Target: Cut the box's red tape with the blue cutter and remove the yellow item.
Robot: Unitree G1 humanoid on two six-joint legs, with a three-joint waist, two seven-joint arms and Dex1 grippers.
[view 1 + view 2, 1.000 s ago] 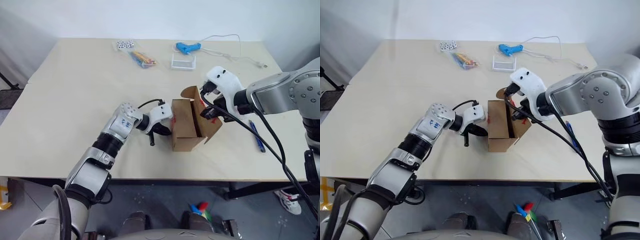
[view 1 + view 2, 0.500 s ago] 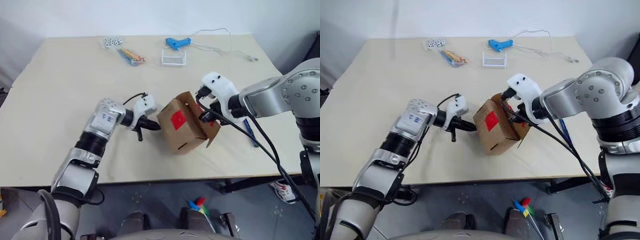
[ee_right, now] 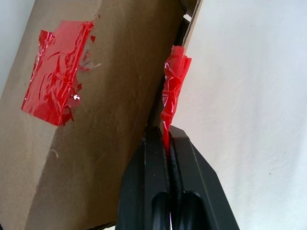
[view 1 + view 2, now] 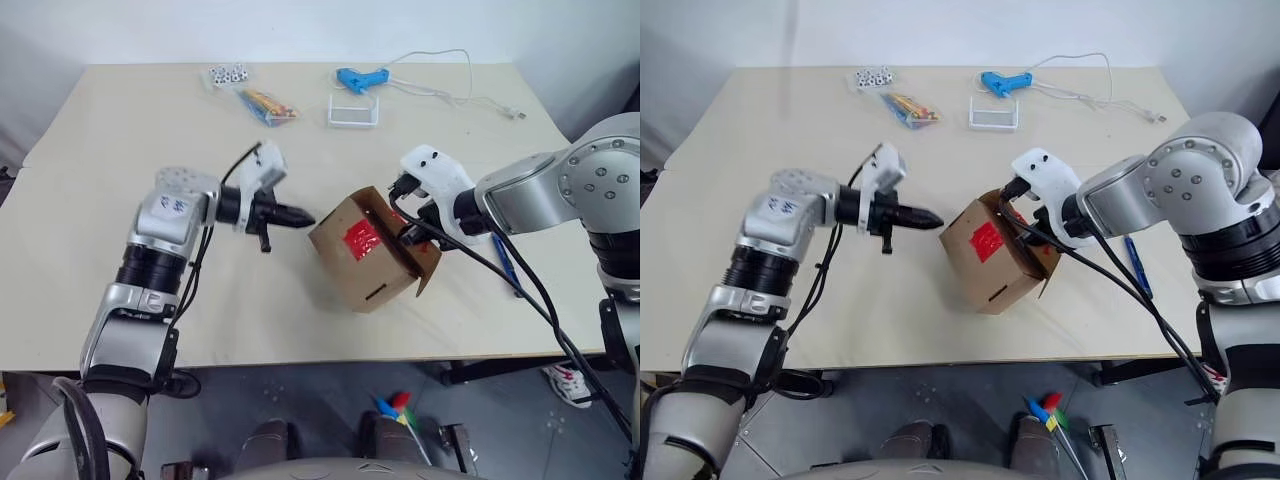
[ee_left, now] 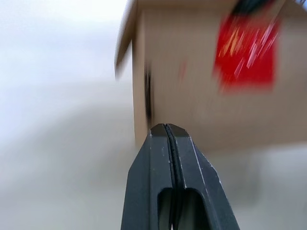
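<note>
Here the box (image 4: 365, 250) is held tilted off the desk (image 4: 120, 140), near its centre, by the right claw (image 3: 165, 143), whose fingers are pressed together on a flap edge and a torn strip of red tape (image 3: 171, 88). A second patch of tape sits on the box's side face, turned toward the left claw (image 4: 300, 216). That claw hangs just left of the box, apart from it, its fingers fully closed on nothing. The blue cutter (image 4: 508, 264) lies on the desk to the right of the box, beyond the right arm. The yellow item cannot be made out; judged from this, cutting is done and emptying the box is the step in hand. The next move probably calls for tipping the box further, or for the left claw to open and reach into the open mouth.
</note>
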